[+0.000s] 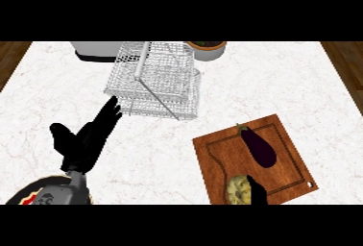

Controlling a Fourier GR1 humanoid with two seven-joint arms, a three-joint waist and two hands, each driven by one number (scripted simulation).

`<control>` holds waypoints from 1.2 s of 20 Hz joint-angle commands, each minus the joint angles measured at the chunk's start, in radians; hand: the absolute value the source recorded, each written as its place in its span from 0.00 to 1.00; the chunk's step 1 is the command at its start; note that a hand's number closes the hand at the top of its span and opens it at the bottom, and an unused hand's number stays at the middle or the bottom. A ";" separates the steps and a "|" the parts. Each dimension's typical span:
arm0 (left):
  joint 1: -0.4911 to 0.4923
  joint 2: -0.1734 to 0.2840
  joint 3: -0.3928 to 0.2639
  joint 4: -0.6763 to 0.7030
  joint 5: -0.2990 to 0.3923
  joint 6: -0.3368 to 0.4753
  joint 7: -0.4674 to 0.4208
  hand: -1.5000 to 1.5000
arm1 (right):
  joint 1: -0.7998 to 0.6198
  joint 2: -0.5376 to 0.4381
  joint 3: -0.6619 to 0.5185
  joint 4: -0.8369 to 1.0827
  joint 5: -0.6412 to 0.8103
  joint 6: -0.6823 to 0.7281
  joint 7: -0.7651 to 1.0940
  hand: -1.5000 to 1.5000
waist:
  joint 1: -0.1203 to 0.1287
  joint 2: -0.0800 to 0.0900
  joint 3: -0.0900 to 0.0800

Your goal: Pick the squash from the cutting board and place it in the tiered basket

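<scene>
A pale yellow squash [236, 189] lies at the near edge of the wooden cutting board [284, 144], lower right of the head view. My right hand [257, 191] shows only as black fingers against the squash's right side, the rest cut off by the view's lower edge. The white wire tiered basket [154, 79] stands at the back centre of the counter. My left hand [89, 137] is open at the left, fingers straight and pointing up toward the basket's near left corner, holding nothing.
A dark purple eggplant [257, 145] lies on the board beyond the squash. A potted plant [207, 49] and a white appliance [97, 49] stand at the back edge. The counter's marble top ends in wooden floor at both sides.
</scene>
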State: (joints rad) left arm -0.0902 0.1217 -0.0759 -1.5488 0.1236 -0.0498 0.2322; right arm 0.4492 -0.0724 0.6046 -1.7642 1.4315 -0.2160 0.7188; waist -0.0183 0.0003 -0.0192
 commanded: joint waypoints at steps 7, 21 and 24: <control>-0.017 0.017 0.030 0.039 0.017 -0.022 -0.010 0.50 | -0.199 0.070 0.305 -0.337 0.046 -0.008 0.454 1.00 | 0.013 -0.003 0.016; -0.068 -0.019 -0.002 0.031 -0.011 0.010 0.024 0.50 | -0.520 0.066 0.279 -0.509 0.183 0.278 0.472 1.00 | 0.031 0.000 0.012; -0.039 -0.015 -0.015 0.017 -0.017 -0.001 0.015 0.50 | -0.617 0.067 0.223 -0.500 0.117 0.353 0.514 1.00 | 0.054 0.004 0.012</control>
State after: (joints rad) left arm -0.1244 0.1134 -0.0792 -1.5279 0.1187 -0.0533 0.2606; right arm -0.0435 -0.0848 0.8366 -2.2051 1.6074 -0.0193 1.0878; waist 0.0184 -0.0006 -0.0070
